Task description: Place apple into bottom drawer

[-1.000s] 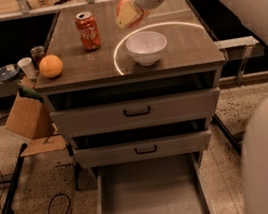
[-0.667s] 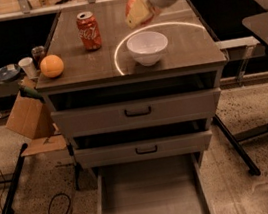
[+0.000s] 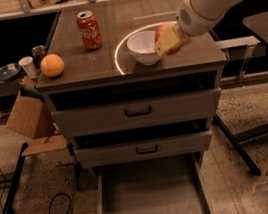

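Gripper (image 3: 167, 43) clasps red apple (image 3: 163, 27) (mostly hidden) beside bowl (image 3: 141, 48).

A small round red apple (image 3: 179, 46) sits clamped in the robot's pale-fingered gripper (image 3: 168, 43) and is partly hidden by one finger. It is held up and to the right, well apart from the long shallow grey bottom drawer (image 3: 151, 202) — lowest of three, pulled out toward the camera, plain flat floor showing.
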`<state>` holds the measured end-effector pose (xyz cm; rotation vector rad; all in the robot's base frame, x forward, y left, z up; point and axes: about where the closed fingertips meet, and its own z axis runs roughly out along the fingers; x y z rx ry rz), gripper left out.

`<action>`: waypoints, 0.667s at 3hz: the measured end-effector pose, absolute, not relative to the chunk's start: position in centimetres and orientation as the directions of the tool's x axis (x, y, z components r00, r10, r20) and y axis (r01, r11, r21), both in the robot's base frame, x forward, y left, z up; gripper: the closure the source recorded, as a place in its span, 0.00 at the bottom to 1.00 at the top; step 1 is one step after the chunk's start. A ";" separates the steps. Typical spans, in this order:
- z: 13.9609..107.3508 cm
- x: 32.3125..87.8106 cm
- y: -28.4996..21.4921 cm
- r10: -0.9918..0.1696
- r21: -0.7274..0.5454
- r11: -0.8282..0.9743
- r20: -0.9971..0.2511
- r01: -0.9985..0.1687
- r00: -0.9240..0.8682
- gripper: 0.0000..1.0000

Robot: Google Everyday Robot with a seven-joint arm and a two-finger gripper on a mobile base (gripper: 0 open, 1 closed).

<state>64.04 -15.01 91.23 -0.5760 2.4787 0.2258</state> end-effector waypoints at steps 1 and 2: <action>86.6 60.5 -17.0 -0.303 0.086 0.911 -0.522 -0.403 -0.797 1.00; 81.9 57.6 -16.9 -0.332 0.101 0.899 -0.478 -0.426 -0.813 1.00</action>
